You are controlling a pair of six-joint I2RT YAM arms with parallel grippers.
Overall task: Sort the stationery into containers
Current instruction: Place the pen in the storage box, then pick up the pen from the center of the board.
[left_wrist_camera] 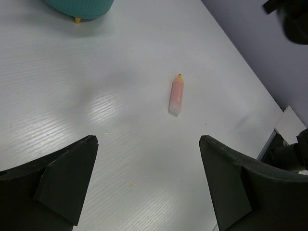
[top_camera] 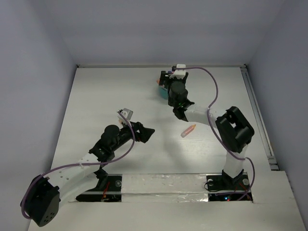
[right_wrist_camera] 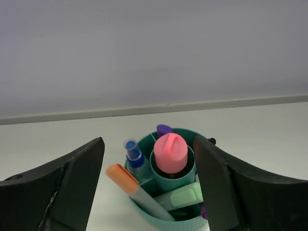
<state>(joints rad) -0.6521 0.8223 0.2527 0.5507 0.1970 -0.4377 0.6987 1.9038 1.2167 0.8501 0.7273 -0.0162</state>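
Note:
A pale pink highlighter with an orange tip (top_camera: 188, 130) lies on the white table between the arms; in the left wrist view it (left_wrist_camera: 176, 95) lies ahead of my left gripper (left_wrist_camera: 148, 140), which is open and empty above the table (top_camera: 148, 134). The teal organiser (top_camera: 160, 91) stands at the back. My right gripper (top_camera: 167, 79) hovers over it, open and empty (right_wrist_camera: 148, 142). The organiser (right_wrist_camera: 164, 222) holds a pink-capped item (right_wrist_camera: 170, 153) in its central tube, a blue-capped clear bottle (right_wrist_camera: 132, 155), an orange-capped pen (right_wrist_camera: 126, 180), a green highlighter (right_wrist_camera: 186, 196) and a purple cap (right_wrist_camera: 163, 130).
A small orange piece (left_wrist_camera: 77, 19) shows at the foot of the organiser (left_wrist_camera: 82, 8). The back wall stands just behind the organiser. The table's right edge and a rail (top_camera: 257, 115) run along the right side. The right arm (left_wrist_camera: 293, 21) shows at the far right.

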